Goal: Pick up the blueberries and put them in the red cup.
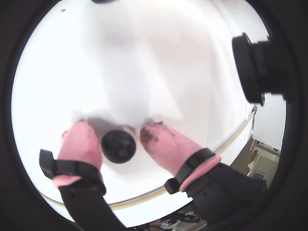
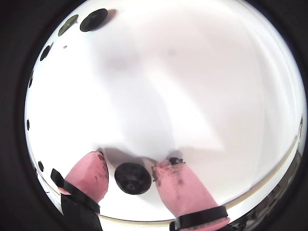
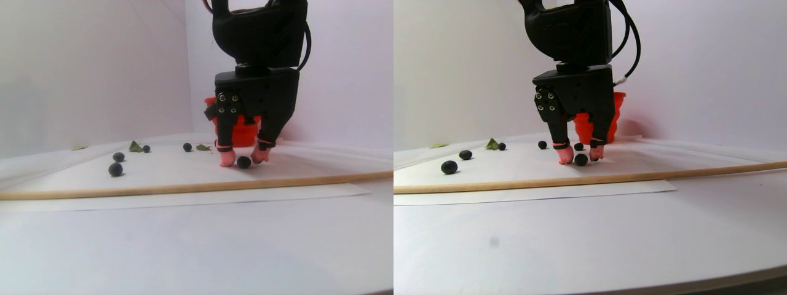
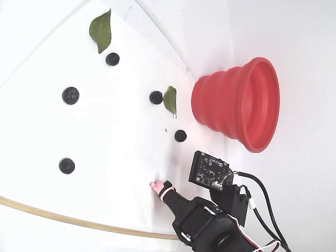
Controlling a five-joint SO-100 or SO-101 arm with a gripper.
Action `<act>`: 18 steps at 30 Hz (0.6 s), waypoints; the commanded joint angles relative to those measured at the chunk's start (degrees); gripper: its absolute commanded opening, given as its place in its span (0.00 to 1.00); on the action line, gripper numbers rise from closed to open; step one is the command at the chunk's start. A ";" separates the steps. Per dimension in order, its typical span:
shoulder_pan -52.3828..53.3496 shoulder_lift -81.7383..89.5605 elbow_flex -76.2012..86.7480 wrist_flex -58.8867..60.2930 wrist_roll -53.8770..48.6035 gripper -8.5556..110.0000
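Here, in a wrist view, the hand [image 1: 129,131] stands narrowly parted, its pink fingertips [image 1: 82,139] down on the white bench [image 1: 144,57] either side of one blueberry [image 1: 118,146], apparently bracketing it to close; contact is not clear. The other wrist view repeats this, with that berry [image 2: 132,178] between the tips. In the stereo pair, the red cup [image 3: 246,132] stands behind the hand, and loose blueberries [image 3: 115,169] lie to the left near a leaf [image 3: 134,146]. The fixed view shows the cup upright, well apart from scattered berries. No legible writing anywhere.
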 commanded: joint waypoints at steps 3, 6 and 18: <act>0.70 0.88 -1.67 -0.97 -0.35 0.22; 0.70 0.97 -1.41 -0.97 -0.53 0.22; 0.44 2.29 -0.97 1.32 -0.18 0.22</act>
